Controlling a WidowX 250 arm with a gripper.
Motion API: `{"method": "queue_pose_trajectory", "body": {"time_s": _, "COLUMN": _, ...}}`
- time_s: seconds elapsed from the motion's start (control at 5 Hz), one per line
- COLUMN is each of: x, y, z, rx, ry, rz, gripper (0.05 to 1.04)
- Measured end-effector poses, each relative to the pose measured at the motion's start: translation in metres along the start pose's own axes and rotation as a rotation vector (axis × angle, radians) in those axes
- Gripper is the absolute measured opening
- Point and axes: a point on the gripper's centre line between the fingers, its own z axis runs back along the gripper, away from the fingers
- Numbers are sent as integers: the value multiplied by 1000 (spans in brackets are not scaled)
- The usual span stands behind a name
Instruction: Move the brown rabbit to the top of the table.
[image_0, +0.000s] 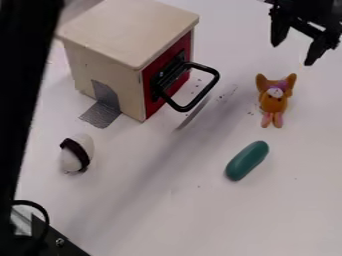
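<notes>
A black post (25, 75) is set at nine o'clock; near two, the gripper (292, 55) is spread, apparently for approach; alignment over the brown rabbit (273, 102) seems required next.

I have my gripper (294, 53) in the top right corner, its fingers spread apart. Just down the view from it I see the brown rabbit (274, 101) on the white table (174, 215), feet towards me. Nearer me lies a green oblong toy (247, 160). At upper left I've got a cream box (110, 62) with a red side and black handle (212, 82); below it, a white toy (85, 150) with a dark band.
</notes>
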Motion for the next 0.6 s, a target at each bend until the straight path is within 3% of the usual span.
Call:
{"method": "queue_pose_trajectory", "body": {"time_s": 0.2, "x": -22, "y": 0, "z": 22, "rx": -5, "ry": 14, "rz": 45, "gripper": 999}}
{"method": "queue_pose_trajectory", "body": {"time_s": 0.6, "x": -70, "y": -11, "z": 32, "rx": -72, "ry": 104, "rz": 111, "gripper": 999}}
